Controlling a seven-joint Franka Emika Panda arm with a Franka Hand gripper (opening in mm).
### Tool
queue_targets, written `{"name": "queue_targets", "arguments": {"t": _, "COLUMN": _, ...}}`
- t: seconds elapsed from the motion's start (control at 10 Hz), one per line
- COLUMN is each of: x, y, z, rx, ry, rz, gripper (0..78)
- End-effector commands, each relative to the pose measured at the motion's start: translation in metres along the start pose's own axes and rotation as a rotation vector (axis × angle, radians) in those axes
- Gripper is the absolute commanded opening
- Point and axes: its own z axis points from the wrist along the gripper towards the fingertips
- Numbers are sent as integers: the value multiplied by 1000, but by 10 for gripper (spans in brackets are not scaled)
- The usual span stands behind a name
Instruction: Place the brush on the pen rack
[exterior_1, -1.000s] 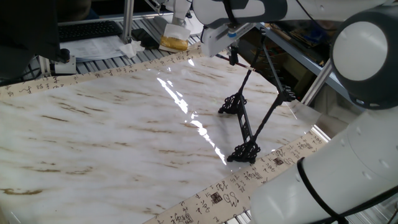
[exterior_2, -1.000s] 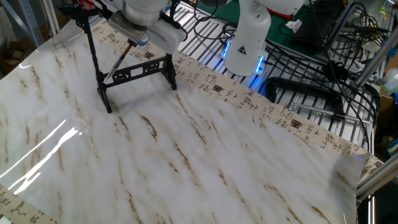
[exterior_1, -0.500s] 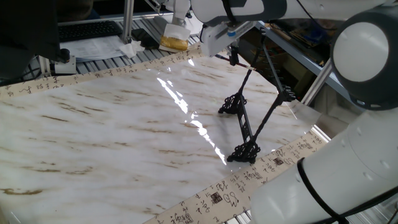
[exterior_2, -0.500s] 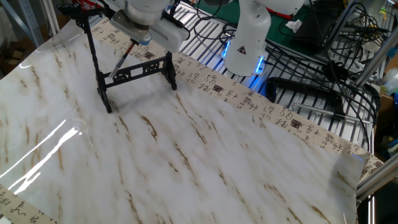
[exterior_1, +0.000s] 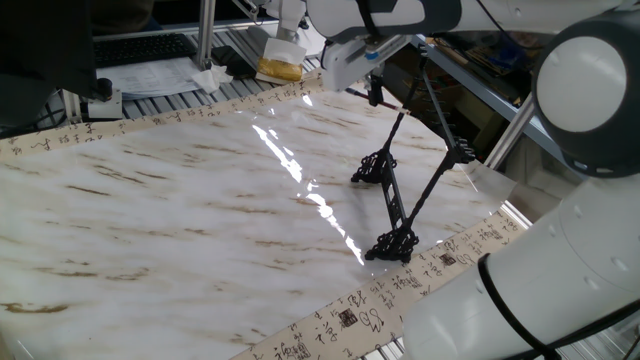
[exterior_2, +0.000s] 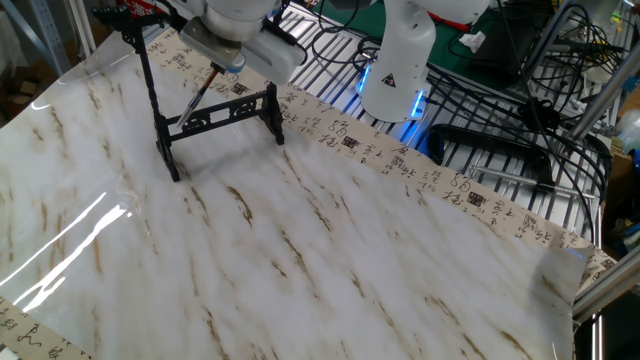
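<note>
Little separates this moment from a second ago: the gripper (exterior_1: 375, 88) has stayed still above the pen rack (exterior_1: 398, 205), and nothing on the marble-patterned table (exterior_1: 180, 200) has shifted. The rack stands at the table's far edge in the other fixed view, its thin black rods rising from two scrolled feet. The brush (exterior_2: 193, 97) hangs tilted beneath the white hand, held mid-shaft between the jaws, its lower end in the air well above the rack's lower bar (exterior_2: 222, 115). The jaws seem closed on the brush's shaft, though the hand blocks a clean look.
</note>
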Motion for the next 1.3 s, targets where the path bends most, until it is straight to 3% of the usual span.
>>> {"name": "queue_targets", "arguments": {"t": 0.1, "x": -2, "y": 2, "z": 1, "rx": 0, "ry": 0, "rz": 8, "gripper": 12}}
{"name": "queue_targets", "arguments": {"t": 0.2, "x": -2, "y": 2, "z": 1, "rx": 2, "ry": -2, "rz": 11, "gripper": 12}}
{"name": "queue_targets", "arguments": {"t": 0.3, "x": -3, "y": 3, "z": 1, "rx": 9, "ry": -13, "rz": -64, "gripper": 12}}
{"name": "queue_targets", "arguments": {"t": 0.8, "x": -7, "y": 4, "z": -4, "rx": 1, "ry": -3, "rz": -78, "gripper": 12}}
{"name": "queue_targets", "arguments": {"t": 1.2, "x": 2, "y": 9, "z": -11, "rx": 10, "ry": -21, "rz": -86, "gripper": 12}}
{"name": "queue_targets", "arguments": {"t": 1.3, "x": 5, "y": 11, "z": -13, "rx": 8, "ry": -58, "rz": -88, "gripper": 12}}
